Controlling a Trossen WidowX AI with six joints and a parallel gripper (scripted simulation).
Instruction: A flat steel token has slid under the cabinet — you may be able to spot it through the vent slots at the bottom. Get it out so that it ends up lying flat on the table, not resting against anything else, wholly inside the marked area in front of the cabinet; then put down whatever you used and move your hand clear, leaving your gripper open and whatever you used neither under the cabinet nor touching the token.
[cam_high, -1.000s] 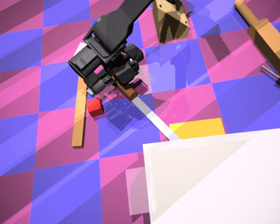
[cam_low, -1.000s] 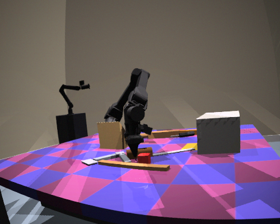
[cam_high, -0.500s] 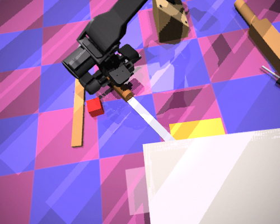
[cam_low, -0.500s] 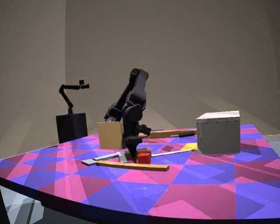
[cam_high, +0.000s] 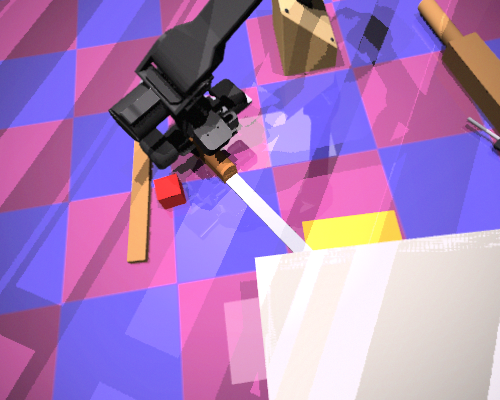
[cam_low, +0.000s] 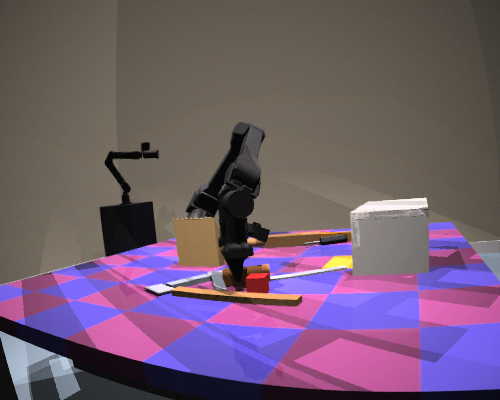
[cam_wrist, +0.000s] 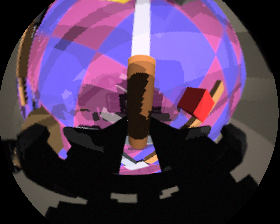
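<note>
My claw (cam_high: 212, 145) (cam_low: 239, 286) (cam_wrist: 138, 118) clamps the wooden handle (cam_high: 220, 162) (cam_low: 260, 271) (cam_wrist: 141, 90); I judge I am fishing for the token, needing a low, careful sweep outward.

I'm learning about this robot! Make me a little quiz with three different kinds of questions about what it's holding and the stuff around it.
1. True or false: the gripper is shut on the brown handle of a tool with a pale blade.

2. Which thing is red?
A) the cabinet
B) the small cube
C) the flat wooden strip

3. Fill in the blank: the patch beside the cabinet is coloured ____.

Key: 1. True; 2. B; 3. yellow
</note>
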